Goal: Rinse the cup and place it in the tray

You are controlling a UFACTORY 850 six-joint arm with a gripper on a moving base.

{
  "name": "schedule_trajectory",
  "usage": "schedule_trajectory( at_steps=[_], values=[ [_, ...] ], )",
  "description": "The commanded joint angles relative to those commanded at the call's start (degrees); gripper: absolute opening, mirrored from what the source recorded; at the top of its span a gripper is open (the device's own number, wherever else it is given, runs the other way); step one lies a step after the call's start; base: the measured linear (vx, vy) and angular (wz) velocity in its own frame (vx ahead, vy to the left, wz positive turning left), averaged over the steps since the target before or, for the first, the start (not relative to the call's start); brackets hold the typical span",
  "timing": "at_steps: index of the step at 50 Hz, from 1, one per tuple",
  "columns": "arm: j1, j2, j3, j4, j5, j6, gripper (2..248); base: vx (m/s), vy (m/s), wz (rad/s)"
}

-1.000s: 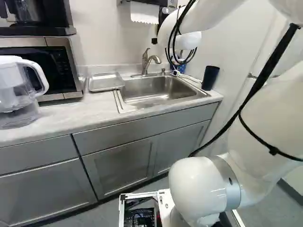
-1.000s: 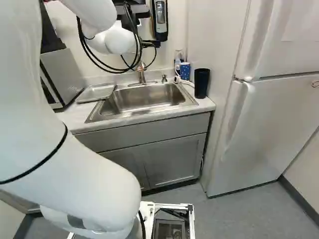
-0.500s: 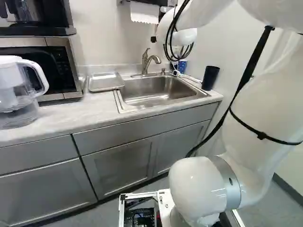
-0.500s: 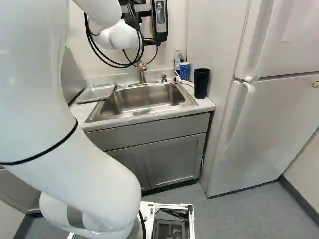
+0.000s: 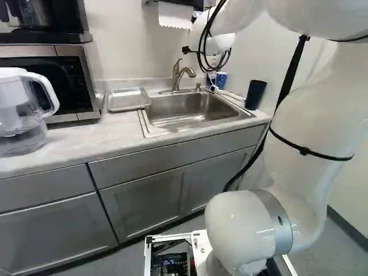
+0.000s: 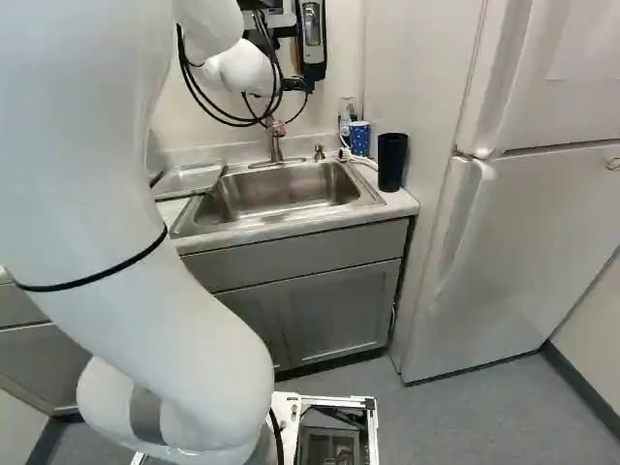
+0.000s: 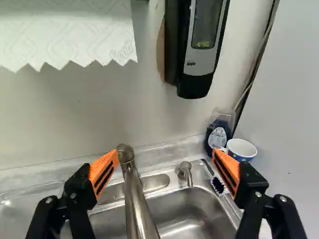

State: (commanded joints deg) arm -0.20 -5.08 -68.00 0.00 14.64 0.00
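The black end effector (image 6: 278,127) with orange pads has its two fingers spread wide, with nothing pinched, and the curved brushed-metal faucet (image 7: 137,199) shows between them. Beyond one finger, at the sink's back corner, the blue patterned cup with a white inside (image 7: 241,149) stands upright beside a clear bottle of dark blue liquid (image 7: 218,135). Farther out on the pale tabletop (image 5: 75,141), the dark cylindrical tumbler (image 6: 391,163) and shallow metal tray (image 5: 127,99) flank the stainless-steel sink (image 6: 281,194).
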Motion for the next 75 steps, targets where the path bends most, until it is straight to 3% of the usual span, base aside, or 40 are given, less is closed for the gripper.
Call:
schedule_trajectory(
  at_steps=[57, 75],
  values=[
    [2.0, -10.2, -11.2, 0.0, -12.7, 0.0, 247, 0.000, 0.000, 0.000],
    [2.3, -13.4, -14.8, 0.0, -12.0, 0.0, 247, 0.000, 0.000, 0.000]
  ],
)
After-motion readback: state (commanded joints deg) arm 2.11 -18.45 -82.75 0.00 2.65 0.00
